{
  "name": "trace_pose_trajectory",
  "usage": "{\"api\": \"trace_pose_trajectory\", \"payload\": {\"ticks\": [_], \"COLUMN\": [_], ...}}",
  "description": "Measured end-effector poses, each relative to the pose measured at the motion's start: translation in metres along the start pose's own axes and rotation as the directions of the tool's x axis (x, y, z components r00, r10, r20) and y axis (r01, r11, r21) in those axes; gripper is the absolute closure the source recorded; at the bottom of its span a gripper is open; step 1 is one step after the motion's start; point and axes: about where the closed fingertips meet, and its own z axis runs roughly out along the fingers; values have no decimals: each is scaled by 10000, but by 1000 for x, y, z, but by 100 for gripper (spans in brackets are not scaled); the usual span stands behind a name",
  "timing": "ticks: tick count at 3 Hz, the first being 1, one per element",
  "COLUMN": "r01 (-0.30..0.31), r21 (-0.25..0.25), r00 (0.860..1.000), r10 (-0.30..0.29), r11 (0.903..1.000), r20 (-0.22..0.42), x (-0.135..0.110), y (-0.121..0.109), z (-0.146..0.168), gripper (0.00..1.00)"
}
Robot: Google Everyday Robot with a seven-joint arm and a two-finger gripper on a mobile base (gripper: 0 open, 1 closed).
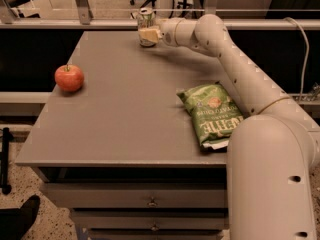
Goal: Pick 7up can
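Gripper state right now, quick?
Gripper: at the 7up can, far edge of the table; partly open and closing.

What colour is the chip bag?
The bag is green, camera view; gripper at the can.
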Motion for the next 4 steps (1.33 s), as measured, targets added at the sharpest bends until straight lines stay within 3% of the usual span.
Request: {"api": "trace_pose_trajectory", "payload": {"ticks": [1,2,3,4], "r01": [-50,460,984,1038], "r21": [-372,-1144,-2055,-2415], "r00": [9994,9947,9904,9911], "r10": [63,-350,-757,-800], "r11": [9993,9924,9737,9648], "r20": [334,964,1156,1063], "x": [-8,-39,-65,-63], "y": [6,19,39,49], "z": [-22,-65,-118,-122], "gripper": [94,100,100,100]}}
